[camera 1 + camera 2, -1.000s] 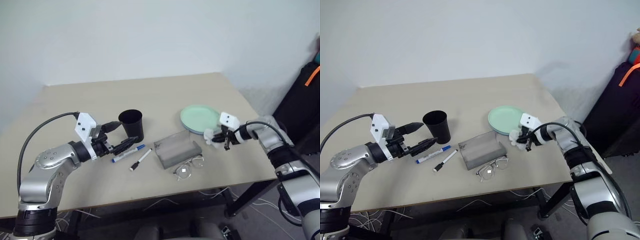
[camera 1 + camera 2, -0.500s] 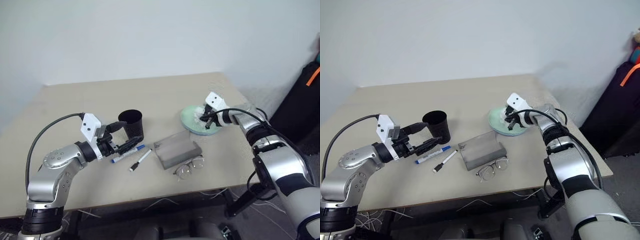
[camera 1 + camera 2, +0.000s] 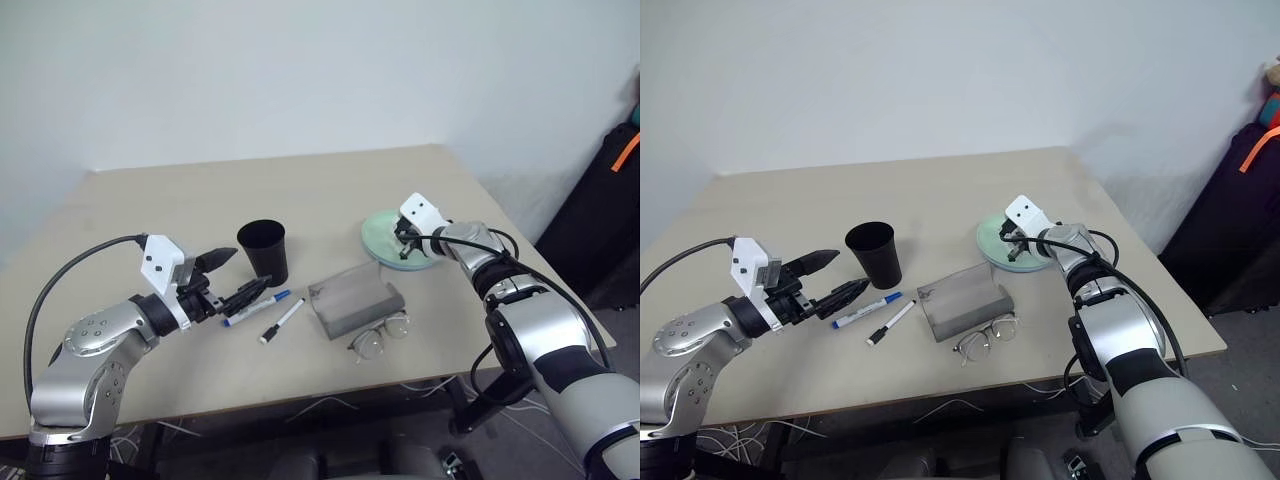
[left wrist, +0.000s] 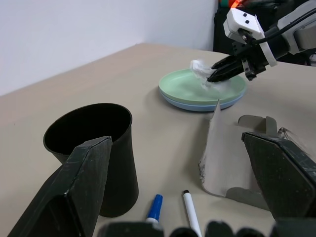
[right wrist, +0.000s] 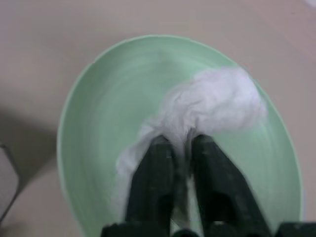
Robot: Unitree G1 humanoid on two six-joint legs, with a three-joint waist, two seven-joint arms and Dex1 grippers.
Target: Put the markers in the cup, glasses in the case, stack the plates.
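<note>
1. Beige rectangular table against a pale wall; the task's things lie across its near half.
2. Left gripper hovers well above the table beside the black tapered plastic cup; its two black fingers are spread wide with nothing between them.
3. Cup stands upright, mouth open; in the left wrist view its inside looks dark (contents cannot be made out).
4. White-barrelled marker with blue cap lies flat just in front of the cup; white-barrelled marker with black cap lies close beside it, slanted; both outside the cup.
5. Grey oblong felt-like case sits open near the table's middle, lid raised.
6. Thin wire-framed glasses with clear roundish lenses rest on the table just at the case's near edge; outside it.
7. Mint green round plate sits on top of a light blue round plate, whose rim shows beneath; stacked, beyond the case on the right.
8. Right gripper reaches down into the green plate; its fingers stand narrowly apart with crumpled white tissue caught between the tips; the wad rests on the plate's surface.
</note>
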